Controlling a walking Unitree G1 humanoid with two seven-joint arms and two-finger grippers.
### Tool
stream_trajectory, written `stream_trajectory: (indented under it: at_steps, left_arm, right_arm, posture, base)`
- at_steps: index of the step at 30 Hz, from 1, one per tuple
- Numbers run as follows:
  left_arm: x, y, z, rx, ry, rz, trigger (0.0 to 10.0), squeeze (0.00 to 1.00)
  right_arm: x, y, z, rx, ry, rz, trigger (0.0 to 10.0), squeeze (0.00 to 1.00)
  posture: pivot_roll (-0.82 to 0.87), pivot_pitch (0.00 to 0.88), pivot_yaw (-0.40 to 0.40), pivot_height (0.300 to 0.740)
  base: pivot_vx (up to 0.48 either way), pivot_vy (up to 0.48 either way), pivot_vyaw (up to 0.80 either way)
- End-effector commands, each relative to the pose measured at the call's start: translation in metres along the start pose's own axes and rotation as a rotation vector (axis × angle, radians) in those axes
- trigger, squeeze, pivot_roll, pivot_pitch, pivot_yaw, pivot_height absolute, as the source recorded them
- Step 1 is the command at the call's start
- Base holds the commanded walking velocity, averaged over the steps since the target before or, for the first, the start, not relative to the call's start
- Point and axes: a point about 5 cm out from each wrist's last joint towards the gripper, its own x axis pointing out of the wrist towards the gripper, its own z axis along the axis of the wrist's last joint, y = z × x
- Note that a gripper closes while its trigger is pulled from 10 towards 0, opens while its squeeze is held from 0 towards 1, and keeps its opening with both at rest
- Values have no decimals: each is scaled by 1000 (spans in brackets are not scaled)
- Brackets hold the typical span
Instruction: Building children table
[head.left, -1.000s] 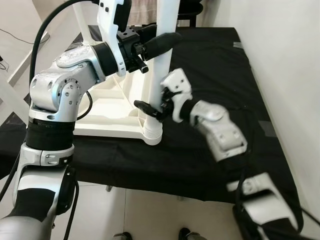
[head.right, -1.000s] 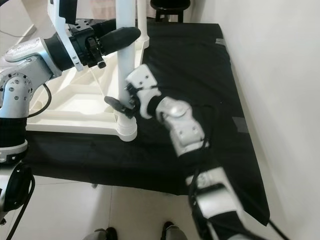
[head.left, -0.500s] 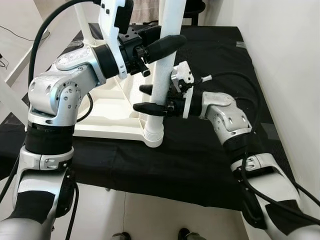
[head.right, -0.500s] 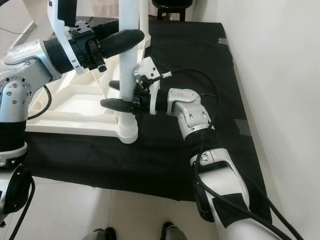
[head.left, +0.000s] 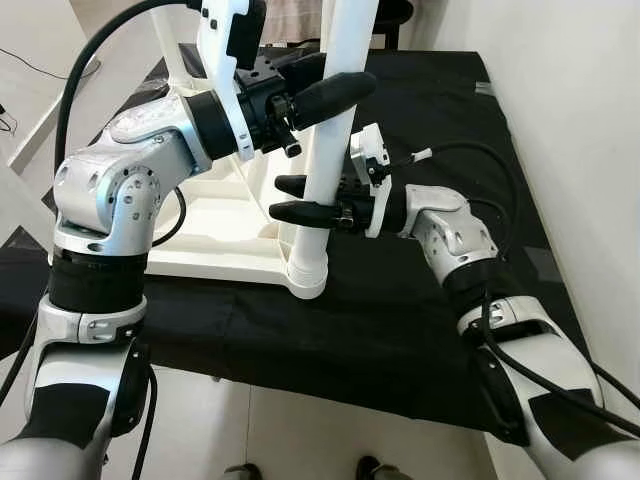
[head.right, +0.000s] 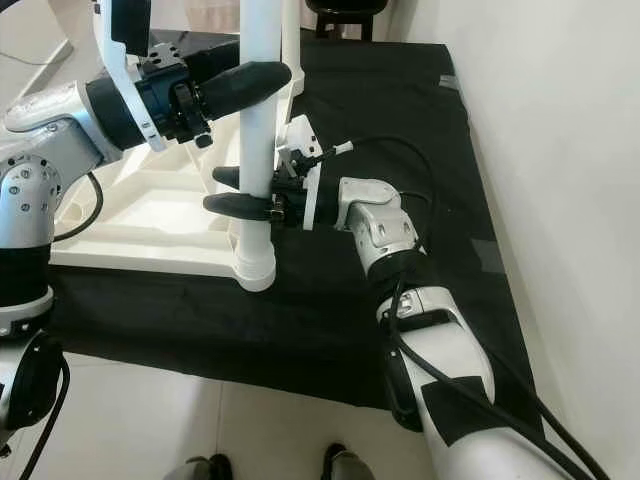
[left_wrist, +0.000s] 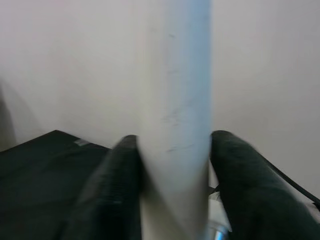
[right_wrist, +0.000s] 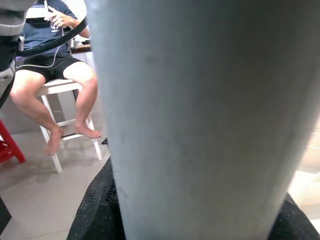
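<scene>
Left eye view: both grippers now clasp the upright white plastic table leg (head.left: 330, 130).
Since a second ago the right gripper (head.left: 300, 200) swung round to a more level pose low on the leg; the left gripper (head.left: 325, 85) holds higher, readying seating.

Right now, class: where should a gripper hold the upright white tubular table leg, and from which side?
Grip the white tubular table leg on its plain round shaft, above the ribbed collar, coming in sideways; both the left gripper and right gripper straddle it so.

White table leg (head.left: 330, 150) — black cloth (head.left: 420, 300)
</scene>
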Motion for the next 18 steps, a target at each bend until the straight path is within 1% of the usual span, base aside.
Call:
stream_trajectory:
  at_steps: [1, 2, 3, 4, 5, 7, 8, 10, 11, 12, 13, 14, 15, 16, 17, 18]
  left_arm:
    - [1, -3, -3, 6, 8, 1, 10000, 1000]
    - [0, -1, -3, 2, 10, 28, 10000, 0]
    - [0, -1, -3, 2, 10, 28, 10000, 0]
    - [0, 1, -3, 0, 12, 43, 10000, 0]
    - [-2, 3, -2, 0, 13, 69, 10000, 0]
    - [-2, 3, -2, 0, 13, 69, 10000, 0]
    - [-4, 4, -1, 5, 16, 94, 10000, 0]
    - [-4, 4, -1, 5, 16, 94, 10000, 0]
    - [-7, 6, -1, 4, 19, 114, 10000, 0]
    - [-7, 6, -1, 4, 19, 114, 10000, 0]
    - [-9, 7, -2, 2, 23, 125, 10000, 0]
    - [-9, 7, -2, 2, 23, 125, 10000, 0]
    - [-9, 7, -3, 2, 28, 126, 10000, 0]
    - [-8, 7, -4, 4, 30, 125, 10000, 0]
    - [-8, 7, -4, 4, 30, 125, 10000, 0]
    - [-6, 7, -4, 7, 29, 123, 10000, 0]
  right_arm:
    - [5, 0, -7, -11, 45, -32, 0, 0]
    - [0, -4, -13, -23, 108, -132, 0, 0]
    - [0, -4, -13, -23, 108, -132, 0, 0]
    - [-4, -6, -17, -34, 152, -201, 0, 0]
    - [-10, -10, -32, -27, 260, -425, 0, 0]
    - [-10, -10, -32, -27, 260, -425, 0, 0]
    - [-14, 6, -55, -1, 332, -590, 0, 0]
    - [-14, 6, -55, -1, 332, -590, 0, 0]
    - [-18, 23, -71, 23, 381, -729, 0, 0]
    - [-18, 23, -71, 23, 381, -729, 0, 0]
    - [-24, 29, -77, 12, 403, -846, 0, 0]
    - [-24, 29, -77, 12, 403, -846, 0, 0]
    - [-24, 27, -76, 4, 395, -895, 0, 0]
    - [-23, 19, -72, -18, 383, -925, 0, 0]
    - [-23, 19, -72, -18, 383, -925, 0, 0]
    - [-23, 14, -68, -29, 373, -940, 0, 0]
  posture:
    - [33, 216, -23, 740]
    - [19, 223, -39, 740]
    - [19, 223, -39, 740]
    - [18, 224, -45, 740]
    - [26, 227, -75, 740]
    - [26, 227, -75, 740]
    - [40, 230, -94, 740]
    - [40, 230, -94, 740]
    - [30, 249, -71, 740]
    - [30, 249, -71, 740]
    - [20, 238, -63, 740]
    - [20, 238, -63, 740]
    - [20, 233, -67, 740]
    - [11, 223, -68, 740]
    - [11, 223, -68, 740]
    - [11, 223, -68, 740]
  base:
    - [0, 0, 0]
    - [0, 0, 0]
    - [0, 0, 0]
    - [0, 0, 0]
    - [0, 0, 0]
    - [0, 0, 0]
    - [0, 0, 0]
    - [0, 0, 0]
    - [0, 0, 0]
    - [0, 0, 0]
    - [0, 0, 0]
    - [0, 0, 0]
    - [0, 0, 0]
    - [0, 0, 0]
    - [0, 0, 0]
    - [0, 0, 0]
